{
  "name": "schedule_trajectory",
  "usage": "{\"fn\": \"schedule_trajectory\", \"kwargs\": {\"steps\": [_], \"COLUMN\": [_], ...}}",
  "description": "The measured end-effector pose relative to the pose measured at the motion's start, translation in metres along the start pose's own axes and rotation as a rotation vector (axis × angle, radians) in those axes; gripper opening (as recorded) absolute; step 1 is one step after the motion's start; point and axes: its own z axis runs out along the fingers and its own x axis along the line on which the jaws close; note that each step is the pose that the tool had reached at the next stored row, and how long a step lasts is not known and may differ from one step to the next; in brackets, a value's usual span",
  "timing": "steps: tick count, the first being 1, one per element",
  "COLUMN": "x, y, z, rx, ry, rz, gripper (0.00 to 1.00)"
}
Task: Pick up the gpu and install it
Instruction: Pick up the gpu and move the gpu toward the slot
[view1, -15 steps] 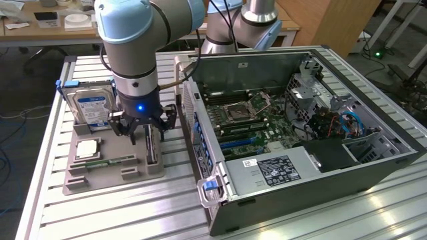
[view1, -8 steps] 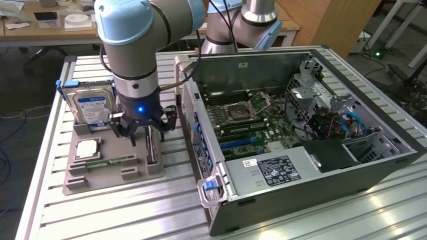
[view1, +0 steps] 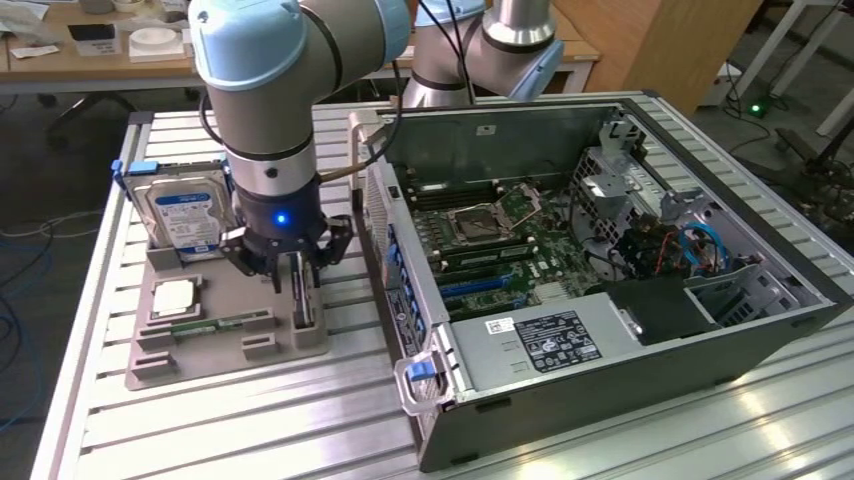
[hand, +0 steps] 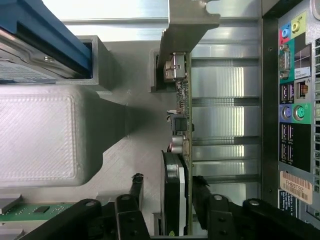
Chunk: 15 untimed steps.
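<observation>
Chief hazard: a lopsided pinch. From the wrist view, one of the fingers (hand: 136, 186) stands clear of the gpu (hand: 180, 125) on its fan side. The other lies just beside the board side, perhaps touching. Likely then to shove the card sideways in its slot of the gray tray (hand: 125, 125) before both pads bear, tilting it or scraping the small parts along its upper edge.

Second hazard: bearing on the fan housing rather than on the stiff board, with a weak hold and a slip on lifting. Third: snagging the silver bracket on the tray's upright post and dragging the whole tray (view1: 214, 345), together with the hard drive (view1: 184, 215) at its far end and the memory stick (view1: 214, 325) along its middle.

As for the gripper (view1: 291, 262): partly spread, straddling the card, not clamped on anything as far as can be judged.

As for the gpu (view1: 304, 295): standing on its long edge in the slot along the tray's side nearest the computer case (view1: 574, 390). It is directly beneath the gripper (hand: 167, 182) and between its fingers at the fan section, with the bracket end reaching past them toward the tray's hard-drive end.
</observation>
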Motion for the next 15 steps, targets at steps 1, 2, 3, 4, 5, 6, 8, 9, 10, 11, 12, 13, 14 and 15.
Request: {"fn": "schedule_trajectory", "kwargs": {"steps": [1,2,3,4,5,6,8,9,10,11,12,13,14,15], "x": [-0.0003,-0.0003,-0.0003,-0.0004,-0.0004,-0.0006,-0.0015,-0.0019,-0.0024,-0.0027,-0.0029,-0.0030,-0.0030,-0.0030], "y": [0.0000,0.0000,0.0000,0.0000,0.0000,0.0001,0.0004,0.0008,0.0013,0.0016,0.0021,0.0023,0.0023,0.0023], "z": [0.0000,0.0000,0.0000,0.0000,0.0000,0.0000,0.0001,0.0002,0.0004,0.0004,0.0005,0.0006,0.0006,0.0006], "rx": [0.0000,0.0001,0.0001,0.0001,0.0001,0.0000,0.0000,0.0000,0.0000,0.0000,0.0001,0.0000,0.0000,0.0001], "ry": [0.0000,0.0000,0.0000,0.0000,0.0000,-0.0001,0.0000,0.0000,-0.0001,-0.0001,0.0000,-0.0001,0.0000,0.0000], "rz": [0.000,0.000,0.000,0.000,0.000,0.000,0.000,0.000,0.000,0.000,0.000,0.000,0.000,0.000], "gripper": [0.53,0.46,0.46,0.46,0.46,0.46,0.46,0.46,0.46,0.46,0.46,0.46,0.46,0.46]}}
